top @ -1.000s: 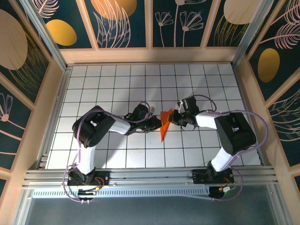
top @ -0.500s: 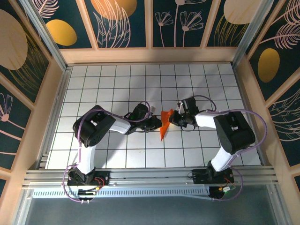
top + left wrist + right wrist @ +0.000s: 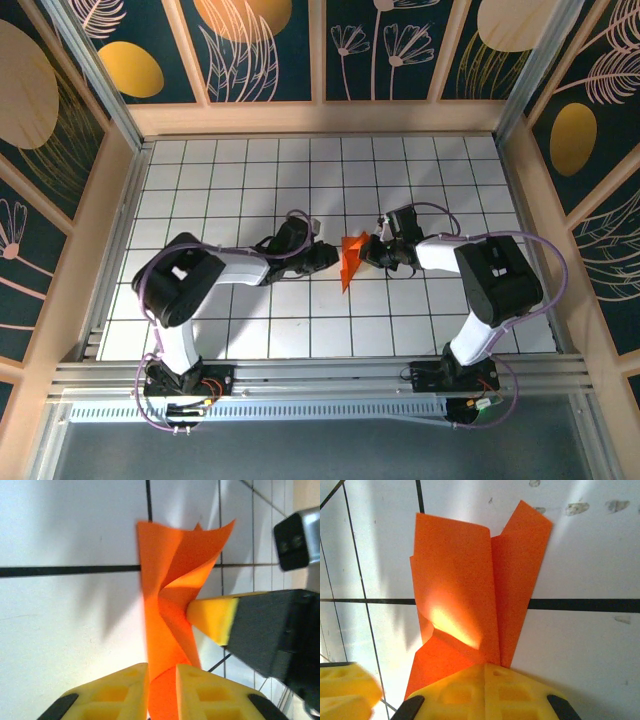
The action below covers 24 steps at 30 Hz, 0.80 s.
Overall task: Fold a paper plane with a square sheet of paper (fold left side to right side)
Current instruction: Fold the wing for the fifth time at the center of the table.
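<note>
The paper plane (image 3: 351, 260) is a bright orange, partly folded dart standing on edge near the middle of the white grid table (image 3: 230, 180). My right gripper (image 3: 369, 252) comes from the right and is shut on its folded edge; the right wrist view has the yellow jaws (image 3: 485, 669) pressed together over the paper (image 3: 465, 590). My left gripper (image 3: 330, 258) comes from the left. Its jaws (image 3: 162, 672) stand slightly apart, with the narrow end of the paper (image 3: 167, 590) lying beyond them. The right gripper's yellow fingertip (image 3: 212, 620) touches the paper's side.
Wooden walls (image 3: 320, 118) with painted panels enclose the table on three sides. A metal rail (image 3: 320, 375) carrying both arm bases runs along the near edge. Open tiles lie behind and in front of the paper.
My left gripper's jaws have parted a little and its arm has swung back to the left. The right gripper still holds the paper, which has barely shifted.
</note>
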Each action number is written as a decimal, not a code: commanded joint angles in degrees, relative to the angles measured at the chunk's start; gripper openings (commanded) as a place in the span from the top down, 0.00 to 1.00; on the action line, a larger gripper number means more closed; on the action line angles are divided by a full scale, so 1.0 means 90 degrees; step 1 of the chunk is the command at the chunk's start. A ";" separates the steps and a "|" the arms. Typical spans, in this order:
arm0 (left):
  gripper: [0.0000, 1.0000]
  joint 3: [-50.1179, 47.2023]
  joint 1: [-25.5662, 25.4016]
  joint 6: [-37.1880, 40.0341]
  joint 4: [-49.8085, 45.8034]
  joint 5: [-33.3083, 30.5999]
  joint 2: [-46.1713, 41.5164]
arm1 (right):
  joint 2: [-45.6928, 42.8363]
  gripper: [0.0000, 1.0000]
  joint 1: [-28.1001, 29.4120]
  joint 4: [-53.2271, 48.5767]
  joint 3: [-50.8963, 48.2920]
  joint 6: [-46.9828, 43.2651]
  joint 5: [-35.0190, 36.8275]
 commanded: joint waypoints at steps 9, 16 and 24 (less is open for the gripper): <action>1.00 0.0456 -0.0244 0.0304 -0.0782 0.1080 -0.0495 | 0.0273 1.00 -0.0008 -0.0228 -0.0159 -0.0082 0.0280; 1.00 0.0814 -0.0505 0.0306 -0.0739 0.1278 0.0079 | 0.0276 1.00 -0.0002 -0.0301 -0.0151 -0.0116 0.0289; 1.00 0.0880 -0.0545 0.0471 -0.1069 0.1046 0.0451 | 0.0268 1.00 -0.0003 -0.0319 -0.0141 -0.0127 0.0308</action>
